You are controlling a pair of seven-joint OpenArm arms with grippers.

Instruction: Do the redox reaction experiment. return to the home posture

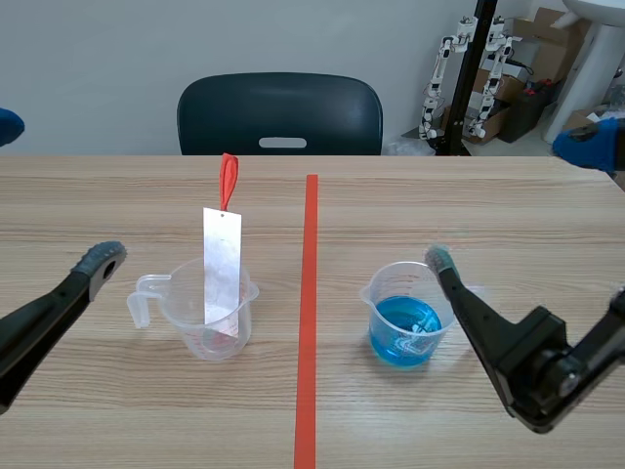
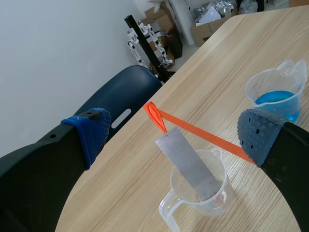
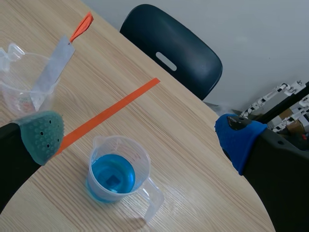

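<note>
A clear measuring cup (image 1: 207, 310) left of the tape line holds a grey metal strip (image 1: 223, 270) with a red loop on top; the strip leans upright in it. Right of the line a second clear cup (image 1: 405, 315) holds blue liquid. My left gripper (image 2: 174, 133) is open above the table, with the strip cup (image 2: 203, 191) ahead of and below it. My right gripper (image 3: 140, 133) is open too, with the blue cup (image 3: 116, 169) below it between the fingers. Neither gripper touches a cup.
A dark chair (image 1: 280, 114) stands behind the table's far edge. Small robot figures and cardboard boxes (image 1: 532, 34) sit on the floor at the back right. An orange-red tape line (image 1: 309, 322) runs down the table's middle.
</note>
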